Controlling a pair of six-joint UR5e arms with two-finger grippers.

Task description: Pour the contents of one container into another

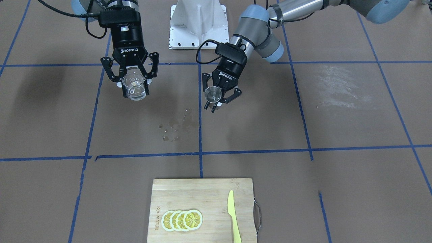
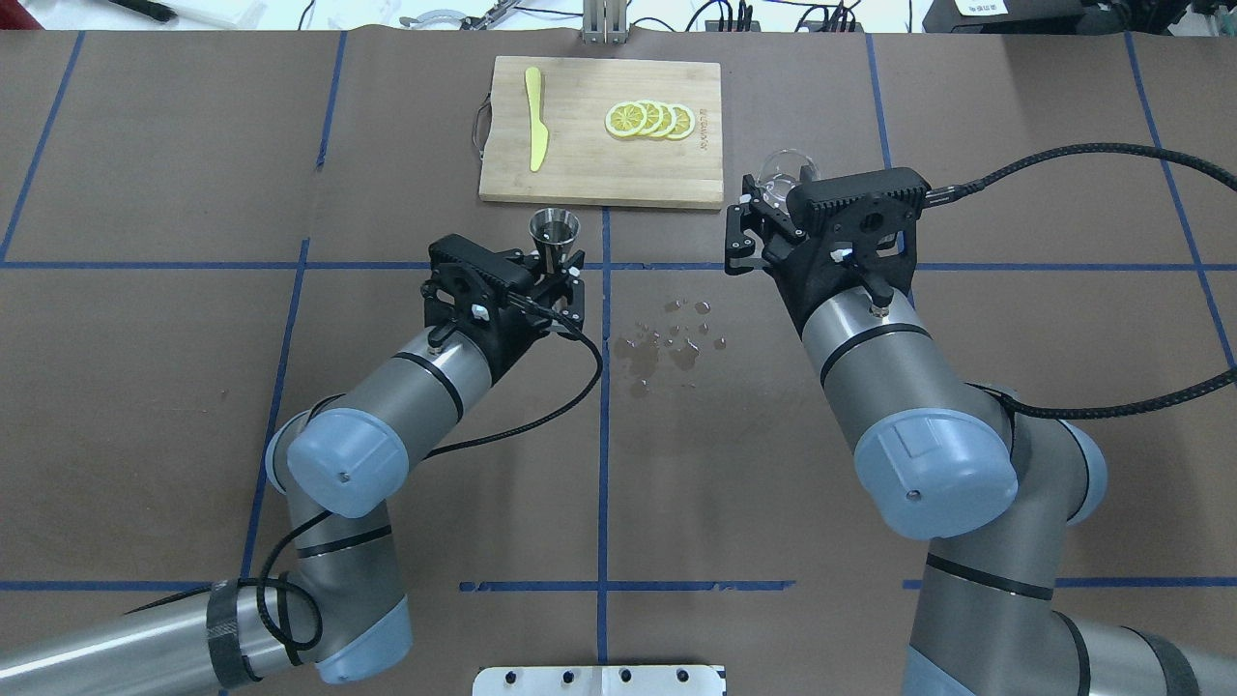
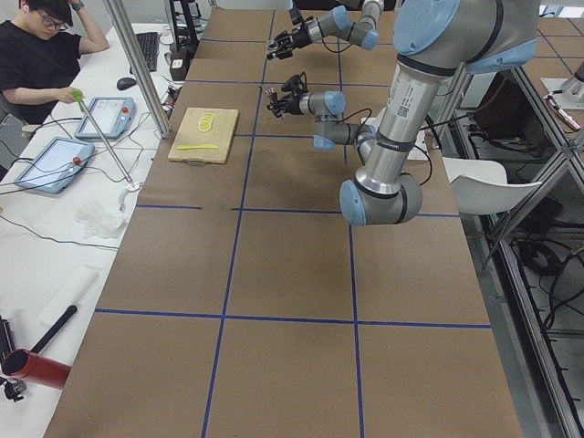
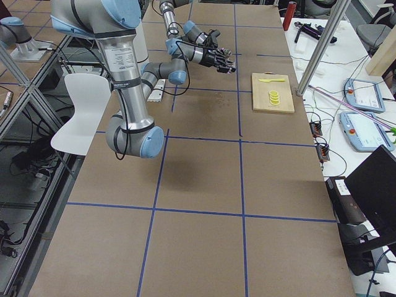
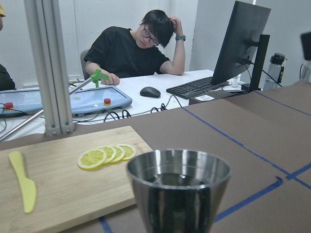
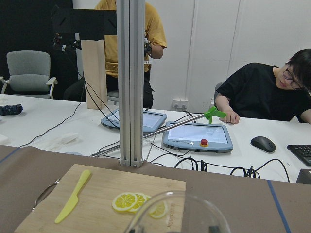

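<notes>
Currently, the step in hand is drawing the containers apart after the pour: both containers are held clear of the table (image 1: pixel 337 118) and well apart from each other.

1. Right tool (image 1: pixel 135 84): fingers clamped on the glass cup (image 1: pixel 134 88). The cup hangs roughly upright above the table, on the robot's right of the centre line and toward the cutting board. It appears to hold a little clear liquid, though the glass makes the level hard to read.
2. Left tool (image 1: pixel 219 99): fingers clamped on the jigger (image 1: pixel 213 94) below its upper cone. The jigger is upright, mouth up, just on the robot's left of the centre line.
3. Droplets (image 1: pixel 173 130) lie on the table between the two tools.
4. A cutting board (image 1: pixel 189 195) with lemon slices (image 1: pixel 182 220) and a yellow knife (image 1: pixel 233 216) sits at the table edge far from the robot, outside the working zone.

Next move, as judged from this layout: move the jigger and the cup further apart, keeping both upright. The jigger mouth is narrower than the cup. The left tool should hold the jigger level throughout. The wet patch suggests that liquid missing the mouth is the main risk.
</notes>
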